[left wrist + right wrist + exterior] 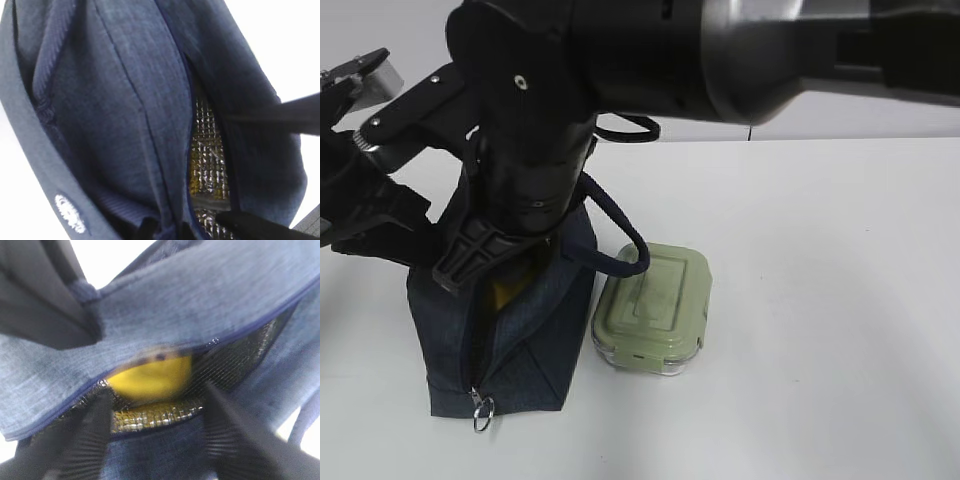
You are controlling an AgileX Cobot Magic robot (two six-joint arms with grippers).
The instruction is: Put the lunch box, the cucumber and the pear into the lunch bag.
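Lunch bag [535, 340] is matt woven navy cloth with a shiny quilted foil lining [207, 155] and metal ring pull [483, 406] — lunch box [655, 300] has a matt plastic lid over a clear glossy base — pear [152, 377] smooth.

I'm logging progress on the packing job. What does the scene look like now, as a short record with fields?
lunch bag: upright on the table, zipper open
pear: yellow, inside the bag opening
lunch box: on the table right of the bag, lid on
cucumber: not visible
right gripper: at the bag mouth, fingers spread, holding nothing
left gripper: at the bag mouth, fingers not clearly visible; state unclear
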